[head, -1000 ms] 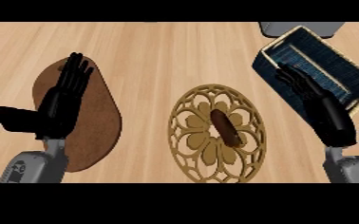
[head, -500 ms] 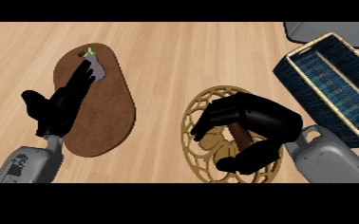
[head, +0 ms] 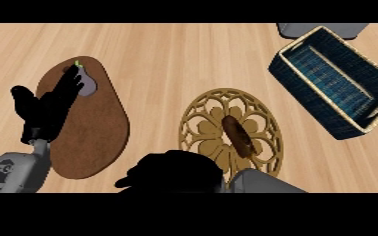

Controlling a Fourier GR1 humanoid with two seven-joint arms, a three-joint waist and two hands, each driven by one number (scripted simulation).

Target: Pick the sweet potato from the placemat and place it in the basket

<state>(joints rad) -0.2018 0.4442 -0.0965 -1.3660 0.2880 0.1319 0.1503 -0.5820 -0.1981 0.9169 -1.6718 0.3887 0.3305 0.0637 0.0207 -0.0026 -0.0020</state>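
On the gold placemat (head: 199, 111) lies the sweet potato (head: 239, 135); at seven o'clock, the right robot hand (head: 173, 172) is curled, empty; the left robot hand (head: 50, 107) rests open; the basket (head: 328, 83) sits at two o'clock.

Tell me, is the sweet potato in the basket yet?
Not yet. The sweet potato lies on the round placemat, with nothing holding it. The right robot hand sits low beside the placemat, not touching it. The left robot hand rests open over the brown mat. The basket holds no potato. Grabbing, carrying and dropping it in are all left.
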